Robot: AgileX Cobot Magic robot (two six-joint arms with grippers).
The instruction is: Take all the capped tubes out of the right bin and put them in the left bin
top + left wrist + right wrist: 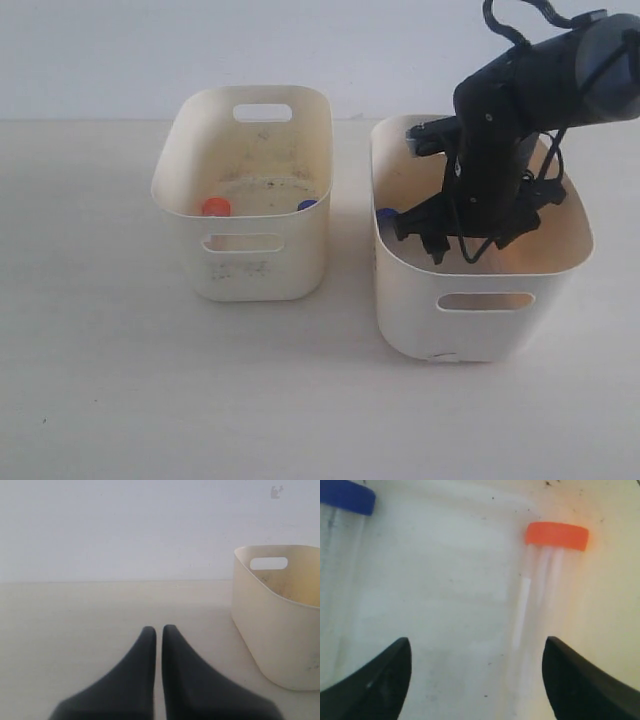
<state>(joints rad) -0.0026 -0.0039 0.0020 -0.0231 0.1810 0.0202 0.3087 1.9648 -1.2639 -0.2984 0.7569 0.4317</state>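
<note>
My left gripper [158, 665] is held well above the table [75, 620], pinched down to a thin slit and holding nothing, with the left bin [245, 260] off to one side of it. On that bin's speckled floor I can see an orange cap [215, 207] and a blue cap [307, 205], so I judge two tubes are already across and two are left.

Both remaining tubes lie flat on the floor of the right bin [480, 320]. My right arm reaches down into it, so it is plainly the nearer arm for this pick. The right gripper [477, 680] is spread wide and empty.

The orange-capped tube [540, 595] lies ahead of the gripper. Its long axis runs roughly the way the fingers [580, 680] point, with the cap at the far end. Its clear body comes back into the gap, close against one finger rather than centred.

The blue-capped tube [345, 500] lies about parallel to it, in line with the other finger and outside the gap.

Before I close, I would shift sideways to centre the orange tube, or that near finger may land on it.
</note>
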